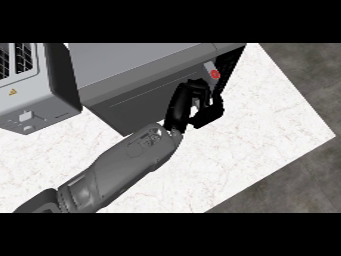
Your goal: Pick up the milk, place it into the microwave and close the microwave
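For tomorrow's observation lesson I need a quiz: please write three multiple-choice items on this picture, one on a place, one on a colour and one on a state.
1. Where is the left hand?
A. At the dark front of the microwave
B. On top of the microwave
C. Down on the dark floor

2. What colour is the small round button on the microwave's front?
A. Green
B. Red
C. Yellow

3. How are the hand's fingers?
A. Curled round a milk carton
B. Bent in a hook shape, holding nothing
C. Clenched into a fist

Answers:
1 A, the fingers lie against the dark front, just beside the button.
2 B, the button shows plainly red.
3 B, the fingers curl over in a hook shape and nothing shows between them and the thumb.
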Controlling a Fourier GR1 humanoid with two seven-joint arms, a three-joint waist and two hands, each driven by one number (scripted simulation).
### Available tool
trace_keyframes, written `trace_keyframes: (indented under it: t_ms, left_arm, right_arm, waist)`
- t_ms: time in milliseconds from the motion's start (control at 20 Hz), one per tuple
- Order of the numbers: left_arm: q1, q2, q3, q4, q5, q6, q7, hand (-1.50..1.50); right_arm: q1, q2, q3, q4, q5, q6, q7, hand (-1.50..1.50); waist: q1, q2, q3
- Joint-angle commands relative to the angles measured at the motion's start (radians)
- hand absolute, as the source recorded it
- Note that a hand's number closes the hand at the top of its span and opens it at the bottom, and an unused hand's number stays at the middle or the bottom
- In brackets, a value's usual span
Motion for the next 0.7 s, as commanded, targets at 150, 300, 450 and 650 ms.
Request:
trace_keyframes:
  t_ms: [150,300,450,650]
  left_arm:
    - [-0.083,-0.039,0.112,0.123,0.039,0.122,-0.008,1.5]
    - [-0.1,-0.025,0.101,0.139,0.069,0.097,0.012,1.5]
    - [-0.095,-0.017,0.07,0.149,0.088,0.061,0.0,1.5]
    - [-0.091,0.019,0.041,0.178,0.113,0.022,-0.009,1.5]
  right_arm:
    - [0.003,-0.021,-0.034,0.019,-0.037,-0.008,0.017,-1.5]
    - [0.001,-0.034,-0.061,0.017,-0.042,-0.015,0.016,-1.5]
    - [-0.004,-0.042,-0.086,0.025,-0.056,-0.029,0.019,-1.5]
    - [0.01,-0.061,-0.116,0.01,-0.069,-0.034,0.027,-1.5]
  waist:
    - [0.05,-0.001,-0.001]
    - [0.067,-0.001,-0.002]
    - [0.096,0.003,-0.003]
    - [0.108,-0.001,-0.005]
